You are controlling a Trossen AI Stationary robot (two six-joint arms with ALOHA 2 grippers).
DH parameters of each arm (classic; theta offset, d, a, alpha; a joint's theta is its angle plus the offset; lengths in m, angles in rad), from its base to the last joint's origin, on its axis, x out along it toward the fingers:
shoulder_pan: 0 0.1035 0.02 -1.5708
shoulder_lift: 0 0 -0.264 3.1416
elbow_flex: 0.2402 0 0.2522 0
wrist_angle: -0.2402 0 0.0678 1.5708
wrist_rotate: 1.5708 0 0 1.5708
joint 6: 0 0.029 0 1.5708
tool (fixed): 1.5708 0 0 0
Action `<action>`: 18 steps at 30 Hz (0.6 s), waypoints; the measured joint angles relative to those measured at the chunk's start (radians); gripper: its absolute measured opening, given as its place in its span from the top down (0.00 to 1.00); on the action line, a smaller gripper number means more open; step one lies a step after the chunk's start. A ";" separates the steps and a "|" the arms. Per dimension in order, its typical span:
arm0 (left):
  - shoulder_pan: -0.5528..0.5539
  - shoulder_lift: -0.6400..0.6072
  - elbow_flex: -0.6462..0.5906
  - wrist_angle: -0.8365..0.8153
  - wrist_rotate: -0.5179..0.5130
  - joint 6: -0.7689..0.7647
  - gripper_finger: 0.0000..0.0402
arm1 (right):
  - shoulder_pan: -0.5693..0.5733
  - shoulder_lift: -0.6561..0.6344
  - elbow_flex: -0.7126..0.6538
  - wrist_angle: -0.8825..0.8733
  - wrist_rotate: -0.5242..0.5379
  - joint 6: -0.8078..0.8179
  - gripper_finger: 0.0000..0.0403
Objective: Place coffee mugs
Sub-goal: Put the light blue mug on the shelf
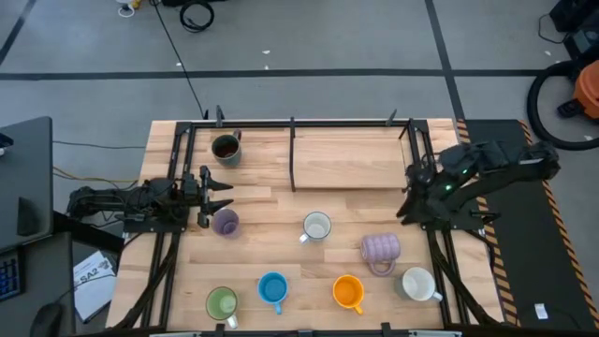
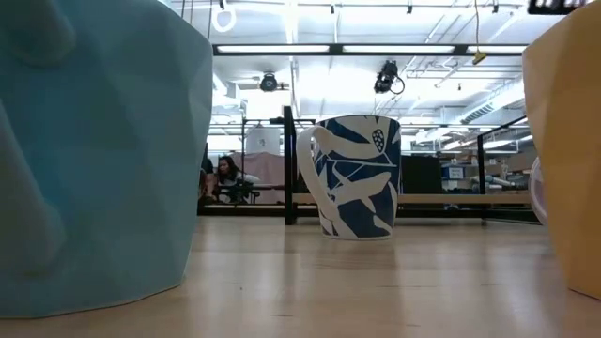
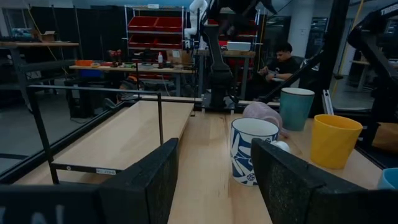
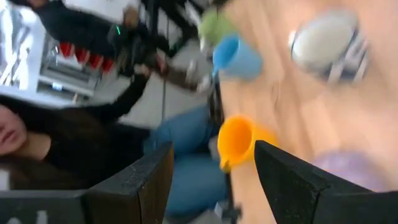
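In the high view, mugs stand on the wooden table: a dark one [image 1: 226, 148] at the far left, a small lilac one [image 1: 225, 222], and a white one with blue leaves [image 1: 316, 227] in the middle. The ribbed lavender mug [image 1: 381, 248] lies on its side. Green [image 1: 222, 302], blue [image 1: 272, 288], orange [image 1: 348, 291] and a second white mug [image 1: 417, 284] line the near edge. My left gripper [image 1: 223, 195] is open just beyond the lilac mug, holding nothing. My right gripper [image 1: 412, 201] is open at the table's right, above the lavender mug's far side.
A raised wooden shelf [image 1: 351, 159] with a black frame fills the far middle of the table. Black rails [image 1: 168, 243] run along both sides. In the right wrist view a person's legs [image 4: 186, 155] show beyond the near edge. Bare wood lies between the dark mug and the shelf.
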 joint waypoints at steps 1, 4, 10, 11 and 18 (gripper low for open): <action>0.000 0.000 0.000 0.000 0.000 0.000 0.49 | 0.019 0.017 0.000 -0.017 -0.007 0.025 0.43; 0.000 0.000 0.000 0.000 0.000 0.000 0.49 | 0.086 0.063 0.000 -0.076 -0.011 0.092 0.43; 0.000 0.000 0.000 0.000 0.000 0.000 0.49 | 0.240 0.149 0.000 -0.160 0.061 0.146 0.43; 0.000 0.000 0.000 0.000 0.000 0.000 0.49 | 0.263 0.164 0.000 -0.168 0.073 0.146 0.43; 0.000 0.000 0.000 0.000 0.000 0.000 0.49 | 0.388 0.270 0.000 -0.196 0.120 0.157 0.43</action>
